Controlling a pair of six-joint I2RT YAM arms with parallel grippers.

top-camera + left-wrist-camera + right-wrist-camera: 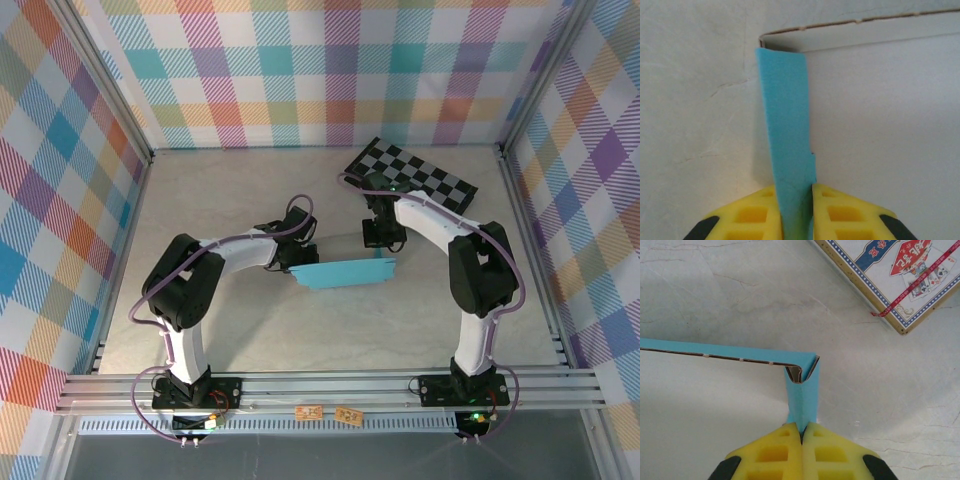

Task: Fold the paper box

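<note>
Pinching paper box [345, 272] end flaps w/ L gripper [797, 215] & R gripper [802, 450], jaws narrow. Risk: uneven pull → flap tear/slip.

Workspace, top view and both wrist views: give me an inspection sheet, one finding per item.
Surface: pale marbled tabletop.
Job's things: teal-blue thin cardboard paper box, grey-white inside, partly folded, held between the arms.
Clutter: black-and-grey checkerboard, far right.
Grippers: left gripper shut on a box side flap; right gripper shut on a folded corner tab.
Cables: purple cables along both arms.
Surroundings: plaid walls; aluminium frame rail at the near edge.
</note>
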